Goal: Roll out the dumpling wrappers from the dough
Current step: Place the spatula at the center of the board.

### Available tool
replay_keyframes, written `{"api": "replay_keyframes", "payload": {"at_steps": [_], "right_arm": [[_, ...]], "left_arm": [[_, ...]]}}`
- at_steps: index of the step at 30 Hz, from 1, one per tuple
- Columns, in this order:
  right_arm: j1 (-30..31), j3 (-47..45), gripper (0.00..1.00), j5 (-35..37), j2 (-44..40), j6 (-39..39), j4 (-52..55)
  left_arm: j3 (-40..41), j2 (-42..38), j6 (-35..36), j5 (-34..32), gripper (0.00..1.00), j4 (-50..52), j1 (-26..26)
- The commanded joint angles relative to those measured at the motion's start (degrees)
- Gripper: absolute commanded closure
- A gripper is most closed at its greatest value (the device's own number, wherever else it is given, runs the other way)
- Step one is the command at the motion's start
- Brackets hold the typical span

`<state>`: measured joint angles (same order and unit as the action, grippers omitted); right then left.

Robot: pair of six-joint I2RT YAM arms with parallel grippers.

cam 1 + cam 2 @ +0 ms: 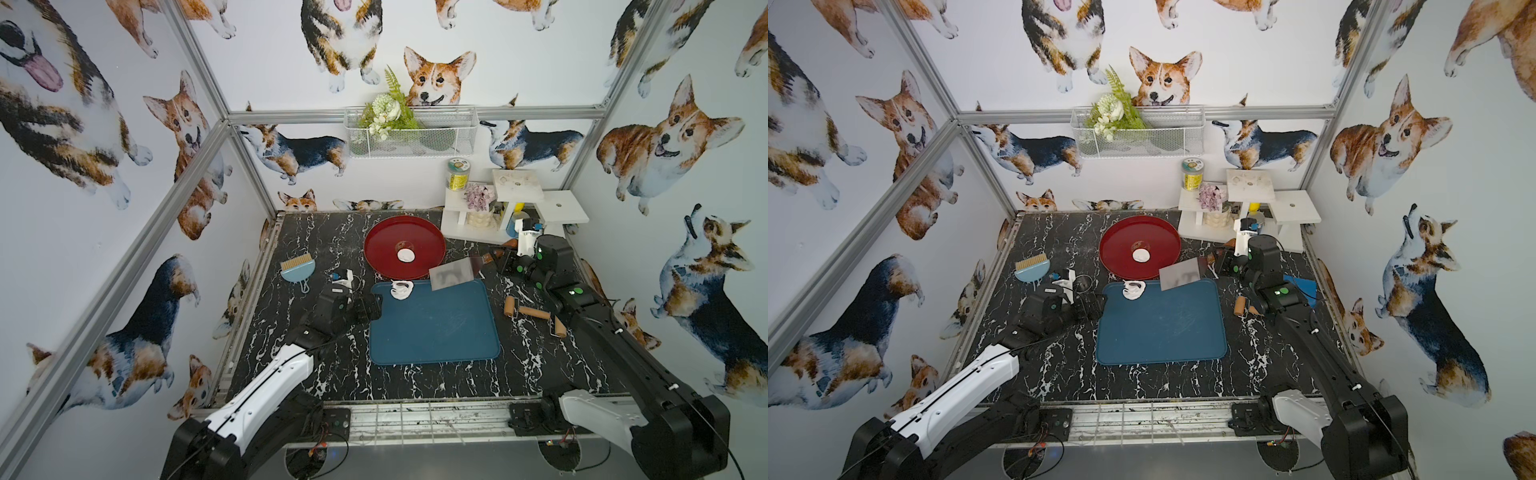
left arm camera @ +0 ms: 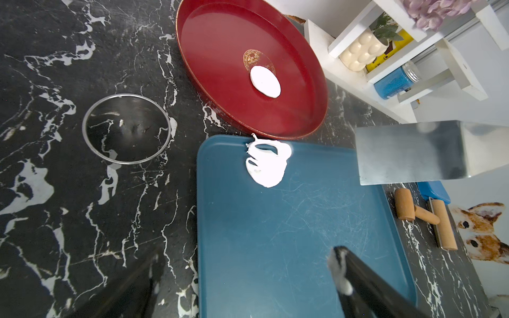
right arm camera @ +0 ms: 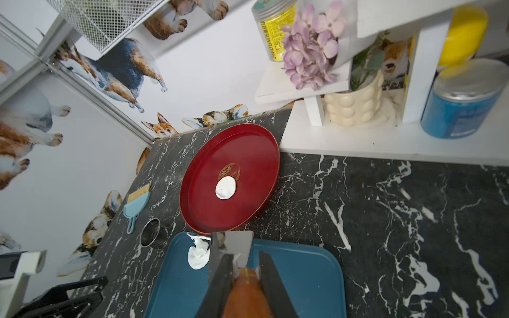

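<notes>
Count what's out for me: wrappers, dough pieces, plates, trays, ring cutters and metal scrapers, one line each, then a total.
Wrapper: 1
Dough: 1
Plate: 1
Tray: 1
Ring cutter: 1
Metal scraper: 1
Total: 6

Wrapper [image 1: 406, 255] on plate [image 1: 384, 243]; dough [image 1: 401, 289] on tray [image 1: 432, 328] before plate; roller [image 1: 524, 311] right of tray

There is one wrapper [image 1: 406, 255], one dough scrap [image 1: 401, 289], one plate [image 1: 376, 249], one tray [image 1: 432, 328], one ring [image 2: 126, 103] and one scraper [image 1: 455, 276].
</notes>
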<state>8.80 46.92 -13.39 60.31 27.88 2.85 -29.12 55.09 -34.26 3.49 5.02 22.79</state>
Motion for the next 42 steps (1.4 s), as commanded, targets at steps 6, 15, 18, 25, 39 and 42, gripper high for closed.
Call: {"api": "replay_keyframes", "payload": {"at_steps": [6, 15, 18, 25, 39, 42], "right_arm": [[-10.32, -5.47, 1.00, -5.00, 2.29, 11.64, -17.83], [-17.94, -6.30, 1.00, -6.47, 13.32, 12.07, -24.78], [-19.37, -6.31, 1.00, -7.85, 16.91, 12.28, -26.82], [-22.37, -5.36, 1.00, -10.43, 25.12, 12.96, -31.26], [-26.90, -4.29, 0.30, -6.99, 27.19, 9.57, -23.41], [-28.62, -4.62, 0.26, -5.29, 25.16, 8.24, -20.06]], "left_arm": [[-0.56, -0.09, -0.02, 0.44, 0.00, -0.41, -0.11], [0.58, -0.54, -0.50, 0.02, 0.00, -0.53, -0.05], [1.06, -0.87, -0.51, -0.62, 0.00, -0.36, -0.07], [1.87, -1.99, -1.21, -1.73, 0.00, -0.29, -0.20], [2.04, -1.16, -1.78, -3.74, 0.00, -1.30, -0.28], [1.38, -0.38, -1.14, -4.15, 0.00, -1.56, -0.41]]}}
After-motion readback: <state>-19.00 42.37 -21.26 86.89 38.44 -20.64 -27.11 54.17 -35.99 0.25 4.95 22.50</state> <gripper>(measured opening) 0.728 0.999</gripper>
